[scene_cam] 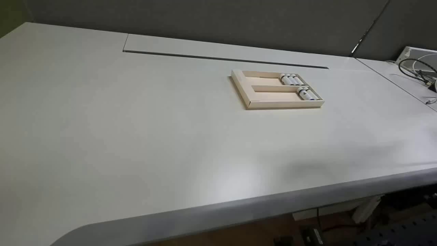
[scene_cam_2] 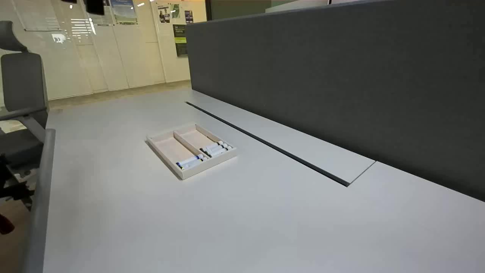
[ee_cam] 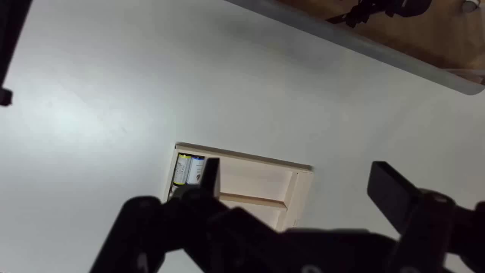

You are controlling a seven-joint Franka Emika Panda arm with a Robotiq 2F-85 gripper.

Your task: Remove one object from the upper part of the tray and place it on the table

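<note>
Five tubes (scene_cam: 291,80) are lying in the tray (scene_cam: 245,85); the gripper (ee_cam: 299,183), fingers (ee_cam: 390,193) parted, empty, should be aligning across just one.

In both exterior views, the tray (scene_cam: 245,85) is being borne by the table (scene_cam: 136,136). In an exterior view, three tubes (scene_cam: 291,80) are being held at the right end of the tray's rear compartment (scene_cam: 263,81), and two tubes (scene_cam: 305,94) at the right end of its front compartment (scene_cam: 278,97); the compartments are being parted by a divider (scene_cam: 276,88). Behind the tray, the table is being crossed by a slot (scene_cam: 225,58), and farther back it is being bordered by a partition (scene_cam: 205,20). In an exterior view, the table is being flanked on its left by a chair (scene_cam_2: 22,81). In the wrist view, the tray is being partly hidden by the gripper (ee_cam: 295,176).
</note>
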